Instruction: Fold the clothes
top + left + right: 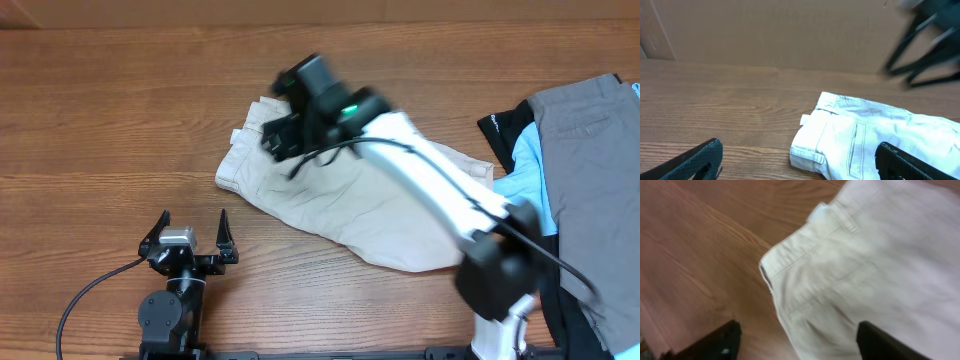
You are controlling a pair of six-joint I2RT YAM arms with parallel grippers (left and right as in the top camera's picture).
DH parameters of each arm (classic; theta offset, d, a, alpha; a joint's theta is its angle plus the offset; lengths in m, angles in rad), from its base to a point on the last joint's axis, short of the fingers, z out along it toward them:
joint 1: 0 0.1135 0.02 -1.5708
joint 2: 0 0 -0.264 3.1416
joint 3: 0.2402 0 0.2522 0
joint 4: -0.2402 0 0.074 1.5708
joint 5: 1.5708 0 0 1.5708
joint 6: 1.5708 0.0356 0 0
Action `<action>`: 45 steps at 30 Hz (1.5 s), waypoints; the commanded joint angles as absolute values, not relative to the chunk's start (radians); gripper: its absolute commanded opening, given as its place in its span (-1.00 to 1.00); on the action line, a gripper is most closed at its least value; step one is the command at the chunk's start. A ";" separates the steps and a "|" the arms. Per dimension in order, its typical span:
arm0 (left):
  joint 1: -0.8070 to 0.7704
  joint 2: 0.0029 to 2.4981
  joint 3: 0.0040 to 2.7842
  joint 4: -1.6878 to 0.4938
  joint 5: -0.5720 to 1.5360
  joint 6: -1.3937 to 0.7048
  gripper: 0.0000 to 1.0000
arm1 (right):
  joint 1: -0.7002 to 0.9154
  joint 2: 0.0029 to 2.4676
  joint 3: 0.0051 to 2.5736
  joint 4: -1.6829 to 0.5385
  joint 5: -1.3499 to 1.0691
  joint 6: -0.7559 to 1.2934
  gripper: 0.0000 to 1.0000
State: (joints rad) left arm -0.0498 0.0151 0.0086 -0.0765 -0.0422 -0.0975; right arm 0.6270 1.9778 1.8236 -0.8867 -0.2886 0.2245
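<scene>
The clothes [350, 200] are pale beige trousers lying wrinkled in the middle of the wooden table [110, 130], waistband and a small white label [237, 137] at their left end. My right gripper [283, 130] hovers, motion-blurred, over that waistband end. In the right wrist view the right gripper [797, 342] is open above the clothes [865, 275], its dark fingers [715, 342] wide apart and holding nothing. My left gripper [192, 225] stands open near the front left, clear of the cloth. In the left wrist view the left gripper [800, 165] frames the waistband corner [807, 157].
A pile of grey trousers [595, 130] over light-blue [525, 175] and black garments lies at the right edge. A brown cardboard wall [790, 35] runs behind the table. The right arm [440, 185] crosses above the beige cloth. A black cable [90, 295] trails from the left gripper.
</scene>
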 commanded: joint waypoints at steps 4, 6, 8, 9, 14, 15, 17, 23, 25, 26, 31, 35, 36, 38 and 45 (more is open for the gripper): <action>-0.043 0.006 0.005 -0.073 -0.052 -0.082 1.00 | 0.401 1.595 1.872 -1.116 -0.277 0.208 1.00; -0.043 0.006 0.005 -0.073 -0.052 -0.082 0.99 | 0.290 1.516 1.872 -1.228 -0.261 0.208 1.00; -0.043 0.006 0.005 -0.073 -0.052 -0.082 0.99 | 0.229 1.486 1.872 -1.295 -0.244 0.208 1.00; -0.043 0.006 0.005 -0.073 -0.052 -0.082 1.00 | 0.194 1.474 1.872 -1.342 -0.227 0.208 1.00; -0.043 0.006 0.005 -0.073 -0.052 -0.082 1.00 | 0.085 1.470 1.863 -1.531 -0.126 0.209 1.00; -0.043 0.006 0.005 -0.073 -0.052 -0.082 0.99 | 0.073 1.473 1.851 -1.560 -0.100 0.209 1.00; -0.043 0.006 0.005 -0.073 -0.052 -0.082 1.00 | 0.064 1.474 1.827 -1.583 -0.044 0.215 1.00; -0.043 0.006 0.005 -0.073 -0.052 -0.082 1.00 | 0.057 1.474 1.717 -1.583 0.059 0.290 1.00; -0.043 0.006 0.005 -0.073 -0.052 -0.082 0.99 | 0.057 1.476 1.672 -1.564 0.059 0.289 1.00; -0.043 0.006 0.005 -0.073 -0.052 -0.082 1.00 | 0.057 1.476 1.645 -1.548 0.059 0.289 1.00; -0.043 0.006 0.005 -0.073 -0.052 -0.082 0.99 | 0.057 1.476 1.536 -1.507 0.059 0.289 1.00; -0.043 0.006 0.005 -0.073 -0.052 -0.082 1.00 | 0.057 1.476 1.436 -1.460 0.059 0.289 1.00; -0.043 0.006 0.005 -0.073 -0.052 -0.082 0.99 | 0.057 1.476 1.415 -1.447 0.059 0.289 1.00; -0.043 0.006 0.005 -0.073 -0.052 -0.082 1.00 | 0.057 1.476 1.367 -1.417 0.059 0.290 1.00; -0.043 0.006 0.005 -0.073 -0.052 -0.082 1.00 | 0.057 1.477 1.198 -1.270 0.059 0.294 1.00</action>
State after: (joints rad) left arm -0.0498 0.0151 0.0086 -0.0761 -0.0422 -0.0971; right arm 0.0597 1.4796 1.2480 -1.2972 0.0521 0.2871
